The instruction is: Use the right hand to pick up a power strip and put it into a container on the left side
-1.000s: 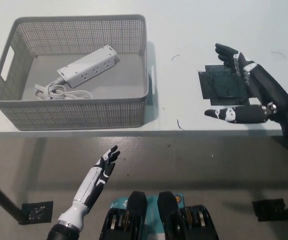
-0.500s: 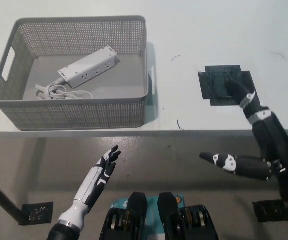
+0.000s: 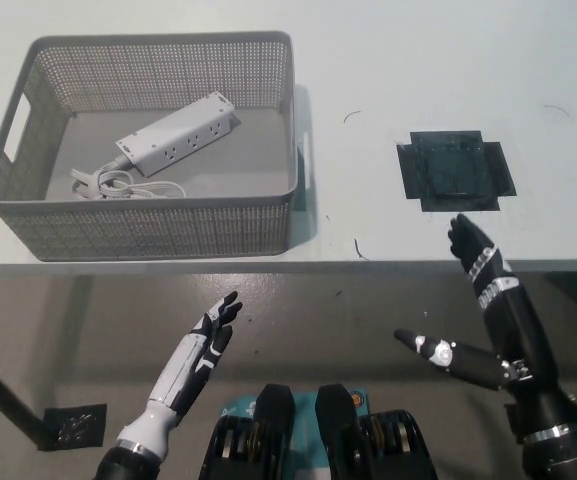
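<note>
Power strip lies inside the basket; both hands empty and off the table.

The white table (image 3: pixel 388 60) carries a grey perforated basket (image 3: pixel 148 220) on the robot's left and a dark square patch (image 3: pixel 455 172) to the right, well apart. Inside the basket, the white power strip (image 3: pixel 178 133) lies diagonally on the floor, its coiled cord (image 3: pixel 108 184) bunched at the lower end. Judged rigid, light, smooth plastic; best held across the narrow body at mid-length, since the limp cord would trail and snag. The right hand (image 3: pixel 478 320) is held up in front of the table's front edge, fingers spread, holding and touching nothing. The left hand (image 3: pixel 208 335) rests low, fingers extended, empty.
</note>
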Action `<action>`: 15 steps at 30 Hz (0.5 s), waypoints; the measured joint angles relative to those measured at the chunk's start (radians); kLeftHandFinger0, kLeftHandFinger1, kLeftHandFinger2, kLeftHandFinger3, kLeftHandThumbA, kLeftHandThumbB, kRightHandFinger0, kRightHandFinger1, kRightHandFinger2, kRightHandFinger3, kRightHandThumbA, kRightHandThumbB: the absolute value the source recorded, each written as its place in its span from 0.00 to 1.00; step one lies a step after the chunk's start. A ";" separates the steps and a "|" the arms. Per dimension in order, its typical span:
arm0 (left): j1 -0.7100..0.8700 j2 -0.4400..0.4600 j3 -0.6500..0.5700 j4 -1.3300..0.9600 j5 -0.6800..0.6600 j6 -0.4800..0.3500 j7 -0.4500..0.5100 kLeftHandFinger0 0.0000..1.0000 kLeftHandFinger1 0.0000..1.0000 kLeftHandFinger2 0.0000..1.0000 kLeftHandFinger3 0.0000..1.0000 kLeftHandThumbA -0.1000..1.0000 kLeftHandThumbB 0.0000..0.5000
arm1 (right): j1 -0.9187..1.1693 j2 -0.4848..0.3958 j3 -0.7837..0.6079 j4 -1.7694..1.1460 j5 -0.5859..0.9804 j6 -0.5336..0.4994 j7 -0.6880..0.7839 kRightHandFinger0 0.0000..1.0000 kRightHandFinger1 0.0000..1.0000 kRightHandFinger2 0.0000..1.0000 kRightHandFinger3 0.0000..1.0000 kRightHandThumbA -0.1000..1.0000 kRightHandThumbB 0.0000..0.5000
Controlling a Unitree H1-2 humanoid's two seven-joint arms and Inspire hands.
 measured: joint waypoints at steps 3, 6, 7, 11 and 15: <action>-0.002 0.000 0.000 -0.004 0.005 -0.002 0.002 1.00 1.00 1.00 1.00 1.00 0.23 | 0.004 -0.001 0.001 0.077 0.001 -0.037 -0.032 1.00 1.00 1.00 1.00 1.00 0.00; -0.004 0.000 0.001 -0.006 0.009 -0.002 0.005 1.00 1.00 1.00 1.00 1.00 0.23 | 0.012 -0.010 0.009 0.119 0.001 -0.053 -0.051 1.00 1.00 1.00 1.00 1.00 0.00; -0.005 0.001 0.001 -0.006 0.011 -0.002 0.006 1.00 1.00 1.00 1.00 1.00 0.23 | 0.014 -0.013 0.013 0.128 0.001 -0.056 -0.056 1.00 1.00 1.00 1.00 1.00 0.00; -0.008 0.001 0.001 -0.006 0.019 -0.002 0.011 1.00 1.00 1.00 1.00 1.00 0.21 | 0.023 -0.033 0.034 0.162 0.003 -0.061 -0.070 1.00 1.00 1.00 1.00 0.97 0.00; -0.014 0.001 0.002 -0.006 0.026 -0.002 0.013 1.00 1.00 1.00 1.00 1.00 0.22 | 0.023 -0.045 0.050 0.180 0.004 -0.061 -0.083 1.00 1.00 1.00 1.00 0.96 0.00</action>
